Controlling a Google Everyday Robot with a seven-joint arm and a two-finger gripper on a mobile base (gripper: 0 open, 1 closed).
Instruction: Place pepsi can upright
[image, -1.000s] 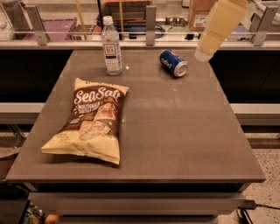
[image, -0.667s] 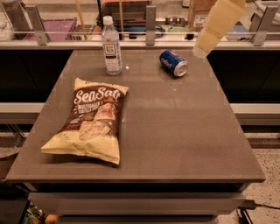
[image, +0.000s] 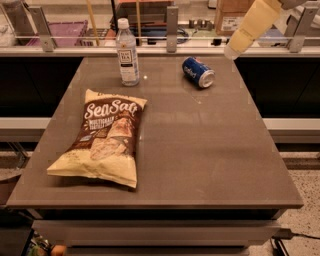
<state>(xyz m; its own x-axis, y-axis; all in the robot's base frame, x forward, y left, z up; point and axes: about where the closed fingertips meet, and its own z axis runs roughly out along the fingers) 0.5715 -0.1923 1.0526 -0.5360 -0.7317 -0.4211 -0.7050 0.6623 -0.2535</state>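
Observation:
The pepsi can (image: 198, 72) is blue with a white-red logo and silver ends. It lies on its side at the far right of the brown table (image: 200, 150), silver end toward the front right. My gripper (image: 233, 49) comes down from the top right as a cream-coloured limb. Its tip hangs above the table's far right edge, to the right of the can and a little behind it, apart from it. It holds nothing that I can see.
A clear plastic bottle (image: 128, 53) with a white label stands upright at the far left-centre. A Sea Salt chip bag (image: 103, 138) lies flat on the left half. A railing with metal posts (image: 172, 22) runs behind the table.
The gripper has moved slightly near the table's far right edge. The can, bottle and bag have not moved.

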